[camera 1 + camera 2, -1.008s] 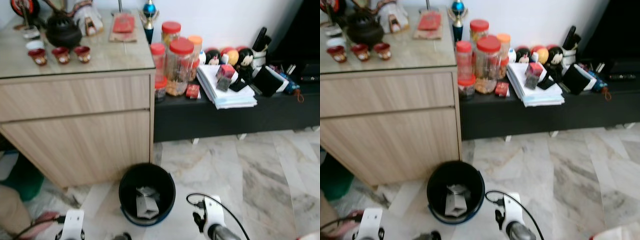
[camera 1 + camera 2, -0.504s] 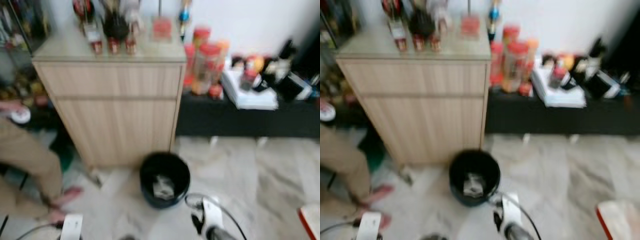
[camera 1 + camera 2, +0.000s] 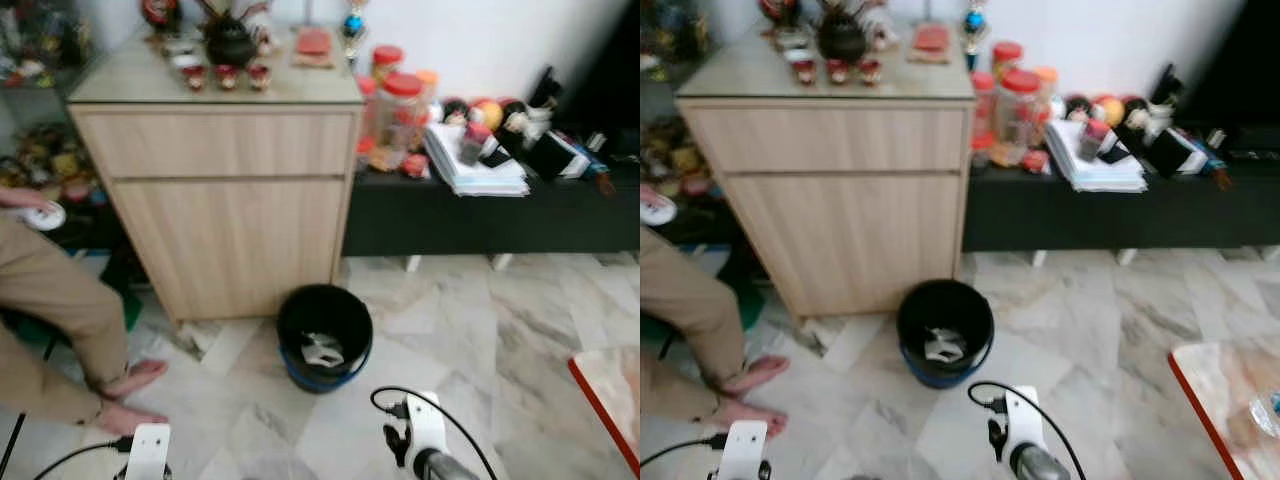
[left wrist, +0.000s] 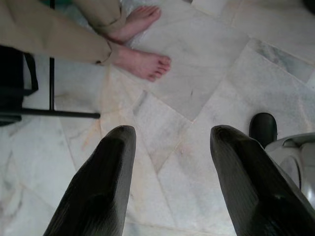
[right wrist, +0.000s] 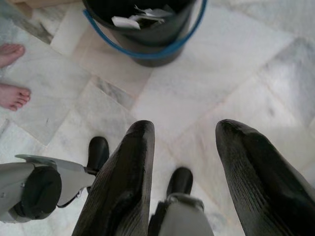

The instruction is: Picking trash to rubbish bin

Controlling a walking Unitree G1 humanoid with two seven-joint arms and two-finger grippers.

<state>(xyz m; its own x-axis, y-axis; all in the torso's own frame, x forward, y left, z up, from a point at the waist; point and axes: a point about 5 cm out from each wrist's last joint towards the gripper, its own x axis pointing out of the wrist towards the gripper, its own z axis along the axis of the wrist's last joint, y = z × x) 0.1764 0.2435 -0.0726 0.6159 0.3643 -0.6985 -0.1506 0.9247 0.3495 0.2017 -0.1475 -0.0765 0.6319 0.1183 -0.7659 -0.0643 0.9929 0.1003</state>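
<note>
1. Right gripper (image 5: 179, 167) is hanging low with its fingers spread wide and nothing between them, pointing down at bare marble floor (image 5: 231, 73).
2. Left gripper (image 4: 170, 172) is doing the same: fingers apart, empty, over the tiles.
3. Just ahead of the right gripper, the black rubbish bin (image 3: 324, 335) is sitting on the floor with crumpled white trash (image 3: 320, 349) already lying inside.
4. Beyond the left gripper, a person's bare feet (image 4: 140, 46) are resting on the floor, well apart from the bin.
5. Behind the bin, the wooden cabinet (image 3: 225, 200) is standing against the wall.
6. Compared with a second ago the whole view is pulling back, so the bin looks farther away. My guess: the drop is done, and the robot is backing off to hunt for more trash.
</note>
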